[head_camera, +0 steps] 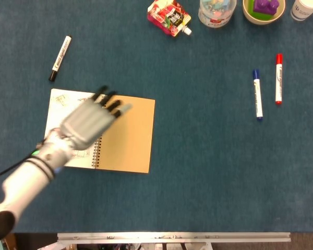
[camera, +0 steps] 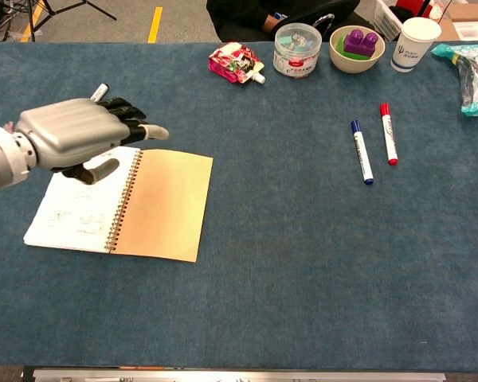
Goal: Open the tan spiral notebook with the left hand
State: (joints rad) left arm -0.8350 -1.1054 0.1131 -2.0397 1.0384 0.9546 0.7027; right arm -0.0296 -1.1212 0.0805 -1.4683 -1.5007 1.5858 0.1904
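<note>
Now the empty left hand (camera: 68, 135), fingers spread, hovers above the opened notebook (camera: 163, 204).

Left hand (head_camera: 88, 121) motion-blurred; black marker (camera: 100, 91) mostly hidden.

- A lab or test room set up for robot trials, not a home
- A table (camera: 303, 263) under blue felt, with a metal rail along its near edge
- Practice props in a row at 12 to 1 o'clock: snack pouch (camera: 234, 63), clear tub (camera: 296, 51), bowl (camera: 357, 49) with a purple block (camera: 360, 40), paper cup (camera: 415, 43)
- Beyond the table at 11 o'clock, grey floor with yellow tape (camera: 154, 23) and tripod legs (camera: 60, 9)
- A seated person (camera: 263, 17) at 12 o'clock
</note>
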